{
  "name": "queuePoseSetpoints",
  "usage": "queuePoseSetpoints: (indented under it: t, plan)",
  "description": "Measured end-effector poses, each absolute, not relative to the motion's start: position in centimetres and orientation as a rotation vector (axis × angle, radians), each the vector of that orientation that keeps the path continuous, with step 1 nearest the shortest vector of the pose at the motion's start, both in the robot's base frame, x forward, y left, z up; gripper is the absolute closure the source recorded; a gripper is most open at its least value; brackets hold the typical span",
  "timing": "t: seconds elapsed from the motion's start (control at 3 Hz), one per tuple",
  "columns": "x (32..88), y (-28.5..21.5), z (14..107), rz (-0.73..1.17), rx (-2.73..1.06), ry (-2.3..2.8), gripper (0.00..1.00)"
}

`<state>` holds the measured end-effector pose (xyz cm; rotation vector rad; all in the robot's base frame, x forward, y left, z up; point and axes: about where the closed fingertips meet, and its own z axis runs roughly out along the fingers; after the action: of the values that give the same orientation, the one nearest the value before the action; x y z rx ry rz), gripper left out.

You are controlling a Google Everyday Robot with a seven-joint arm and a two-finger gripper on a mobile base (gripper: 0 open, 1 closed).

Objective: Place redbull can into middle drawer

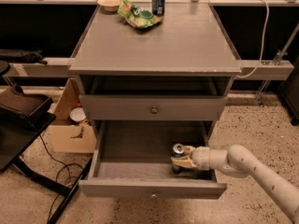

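Setting the redbull can down inside the open middle drawer
Standing upright at the tip of the gripper, which is opening round its body, the can sits just behind the drawer front below the arm. It would be best to feel the base flat on the floor, then part the jaws fully and back out without nudging the can or the upper drawer above the arm.

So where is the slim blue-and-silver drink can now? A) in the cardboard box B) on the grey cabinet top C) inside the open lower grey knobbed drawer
C: the redbull can sits inside the pulled-out middle drawer, near its right side, with the gripper at it.
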<state>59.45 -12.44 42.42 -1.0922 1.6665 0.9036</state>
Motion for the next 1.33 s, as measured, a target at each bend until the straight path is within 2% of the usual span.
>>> queuePoseSetpoints:
  t: [0.67,1.0,1.33]
  plan:
    - [59.45,-12.43,42.42,0.904,-1.092,1.666,0.13]
    - [59.45,-12.43,42.42,0.904,-1.092,1.666,0.00]
    - [59.58,-11.91,43.03,0.913,-1.083,1.665,0.00]
